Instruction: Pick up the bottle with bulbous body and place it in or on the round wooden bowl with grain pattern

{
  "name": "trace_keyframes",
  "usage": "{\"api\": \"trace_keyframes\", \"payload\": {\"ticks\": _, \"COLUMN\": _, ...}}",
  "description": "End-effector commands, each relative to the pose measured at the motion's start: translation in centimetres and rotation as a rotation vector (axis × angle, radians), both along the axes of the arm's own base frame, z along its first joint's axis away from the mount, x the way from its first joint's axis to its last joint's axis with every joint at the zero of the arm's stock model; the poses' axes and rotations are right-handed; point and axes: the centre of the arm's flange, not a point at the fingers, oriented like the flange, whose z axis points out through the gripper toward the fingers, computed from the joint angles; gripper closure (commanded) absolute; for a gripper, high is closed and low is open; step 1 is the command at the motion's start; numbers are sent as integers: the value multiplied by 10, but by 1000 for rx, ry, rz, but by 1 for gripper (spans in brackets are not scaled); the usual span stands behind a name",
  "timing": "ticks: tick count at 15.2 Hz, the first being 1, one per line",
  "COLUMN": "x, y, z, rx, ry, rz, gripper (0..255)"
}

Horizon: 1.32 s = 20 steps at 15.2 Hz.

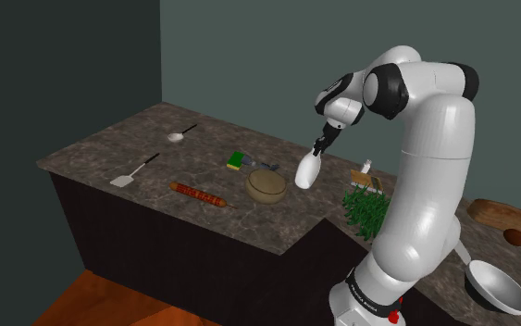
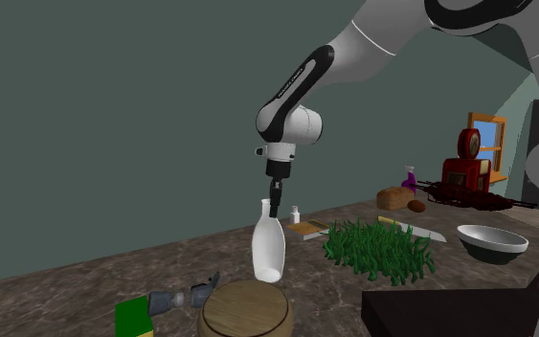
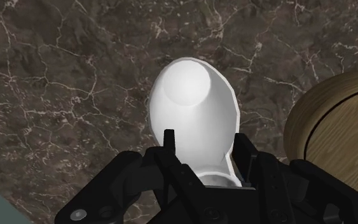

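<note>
You've got a dark marbled counter, veined white, w/ a step cut into its front edge. In the shoulder view, going left to right: a spatula, a spoon at the back, a rolling pin, and a green/yellow sponge w/ a grey tool just beside it. Next comes the wooden bowl, approx mid-counter. Past it are a heap of greens, then a board w/ a vial on it behind them. A knife lies along the greens. At the far end are a bread loaf and a grey bowl.
</note>
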Motion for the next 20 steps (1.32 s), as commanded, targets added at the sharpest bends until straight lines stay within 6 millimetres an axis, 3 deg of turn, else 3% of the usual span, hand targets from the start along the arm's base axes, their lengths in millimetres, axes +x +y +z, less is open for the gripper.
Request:
{"api": "trace_keyframes", "payload": {"ticks": 1, "x": 0, "y": 0, "z": 0, "rx": 0, "ry": 0, "rz": 0, "gripper": 255}}
{"api": "trace_keyframes", "payload": {"ticks": 8, "x": 0, "y": 0, "z": 0, "rx": 0, "ry": 0, "rz": 0, "gripper": 255}}
{"api": "trace_keyframes", "payload": {"ticks": 20, "x": 0, "y": 0, "z": 63, "rx": 0, "ry": 0, "rz": 0, "gripper": 255}}
